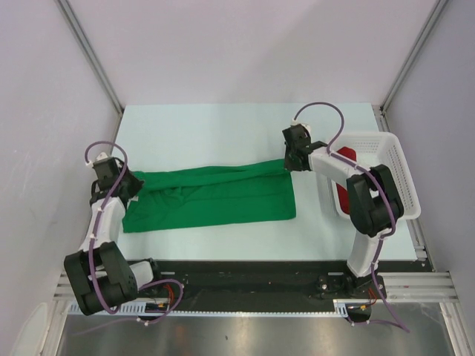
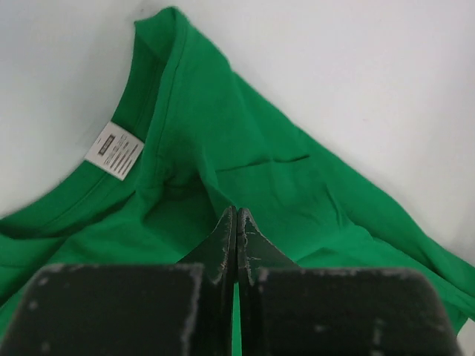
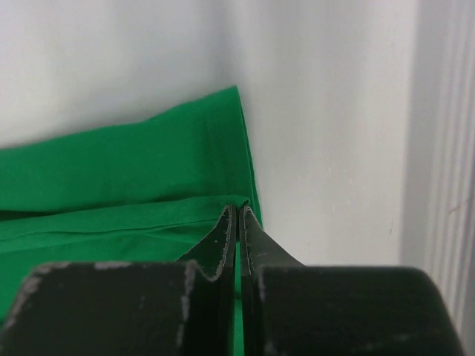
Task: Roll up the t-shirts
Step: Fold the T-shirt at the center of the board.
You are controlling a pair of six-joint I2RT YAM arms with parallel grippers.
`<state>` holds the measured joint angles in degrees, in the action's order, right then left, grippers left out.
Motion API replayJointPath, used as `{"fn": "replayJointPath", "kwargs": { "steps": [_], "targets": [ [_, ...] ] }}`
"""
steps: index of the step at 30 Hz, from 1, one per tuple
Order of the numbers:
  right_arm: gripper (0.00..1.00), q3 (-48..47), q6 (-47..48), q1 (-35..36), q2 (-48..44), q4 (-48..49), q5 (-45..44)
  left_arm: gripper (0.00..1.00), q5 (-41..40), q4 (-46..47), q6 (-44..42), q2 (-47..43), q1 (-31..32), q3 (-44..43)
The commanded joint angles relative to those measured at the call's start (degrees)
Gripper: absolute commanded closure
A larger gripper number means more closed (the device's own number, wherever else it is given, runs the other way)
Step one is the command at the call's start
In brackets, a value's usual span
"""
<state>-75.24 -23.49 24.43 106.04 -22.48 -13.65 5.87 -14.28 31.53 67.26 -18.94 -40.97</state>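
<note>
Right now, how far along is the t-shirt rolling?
Done: the red rolled cloth t-shirt lies in the white plastic mesh basket. In hand: the bright green cloth t-shirt lies folded into a long band, both arms' jaws shut on its ends. Left: rolling it; no roll has started.

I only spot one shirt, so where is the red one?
In the top view, the red shirt lies in the white basket at the right edge of the table, partly hidden behind the right arm.
</note>
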Motion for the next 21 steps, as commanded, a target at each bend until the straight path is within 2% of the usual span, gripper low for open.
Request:
{"fn": "replayJointPath", "kwargs": {
  "steps": [1,13,17,19,21],
  "targets": [
    [0.99,2.9,-0.9,1.1,-4.5,0.9,0.0,1.0,-2.2,-1.0,0.2,-2.6,-1.1,0.5],
    [0.99,6.9,-1.9,1.6,-8.7,1.6,2.0,1.0,-3.4,-4.7,-0.6,-5.4,-3.5,-1.8],
    [0.98,8.3,-2.6,2.0,-8.4,1.9,2.1,1.0,-2.6,-4.5,-0.2,-6.4,-3.6,0.4],
    [0.96,9.1,-3.0,2.0,-8.2,2.4,2.7,1.0,-2.3,-4.0,0.2,-6.6,-3.6,2.5],
    [0.83,10.5,-3.2,2.1,-8.8,2.9,3.2,1.0,-2.1,-4.0,0.8,-6.2,-3.8,3.7]
  ]
}}
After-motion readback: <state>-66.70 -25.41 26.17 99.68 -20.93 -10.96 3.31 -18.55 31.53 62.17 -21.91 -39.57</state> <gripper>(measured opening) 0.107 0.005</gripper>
